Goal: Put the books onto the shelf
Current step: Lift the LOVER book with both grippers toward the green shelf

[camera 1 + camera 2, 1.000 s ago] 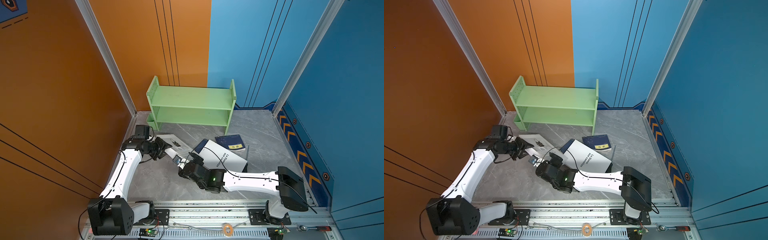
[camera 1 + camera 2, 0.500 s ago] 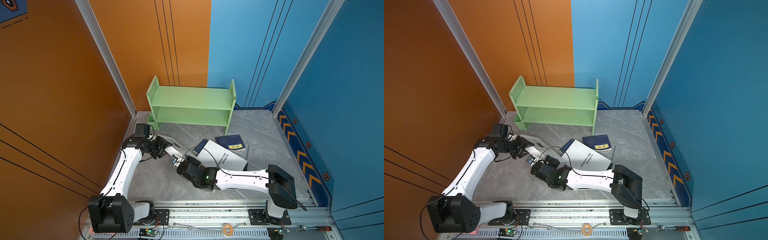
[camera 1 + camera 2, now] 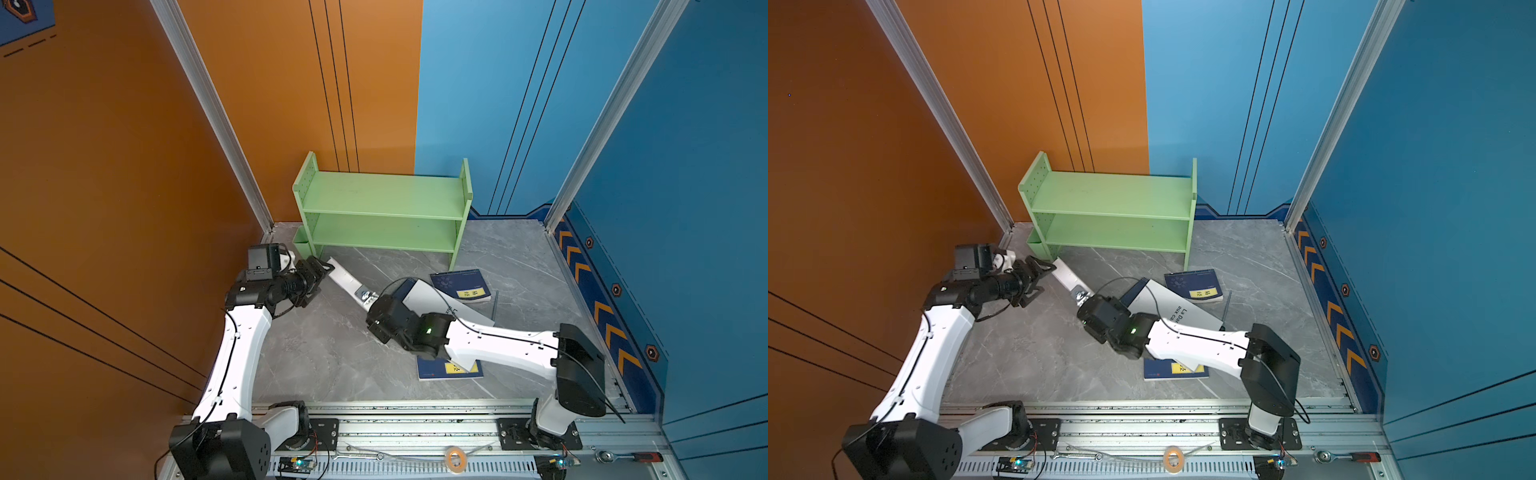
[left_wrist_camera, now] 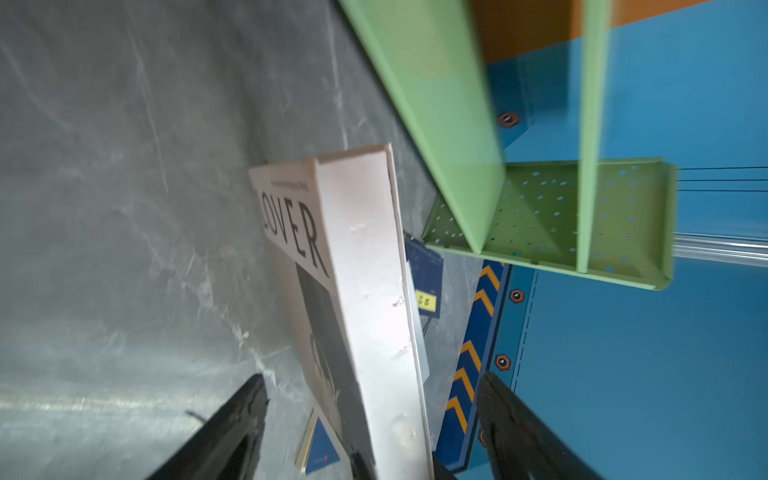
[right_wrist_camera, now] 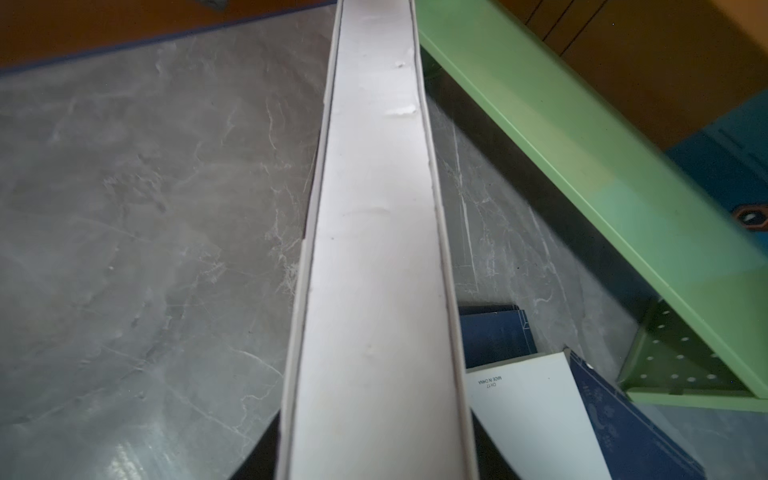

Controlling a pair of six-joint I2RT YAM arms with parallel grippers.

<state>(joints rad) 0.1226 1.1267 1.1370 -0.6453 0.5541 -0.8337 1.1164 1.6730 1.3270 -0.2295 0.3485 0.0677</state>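
Note:
A white book (image 3: 347,280) (image 3: 1068,276) stands on edge above the grey floor, in front of the green shelf (image 3: 382,199) (image 3: 1113,199). My right gripper (image 3: 372,301) (image 5: 374,457) is shut on its near end; in the right wrist view the book (image 5: 374,249) fills the space between the jaws. My left gripper (image 3: 326,268) (image 4: 372,378) is open at the book's far end, its fingers standing clear on either side of the book (image 4: 365,291). A blue book (image 3: 461,284) and a white-covered book (image 3: 436,299) lie to the right. Another blue book (image 3: 436,370) lies under my right arm.
The shelf's two boards are bare, and its left leg (image 3: 305,245) is close to my left gripper. The orange wall stands just left of my left arm. A tape roll (image 3: 455,457) and a ratchet (image 3: 623,457) lie on the front rail.
My left gripper has opened and let go of the white book, while my right gripper has shut on the other end. The book has turned from a tilt to standing more upright on edge.

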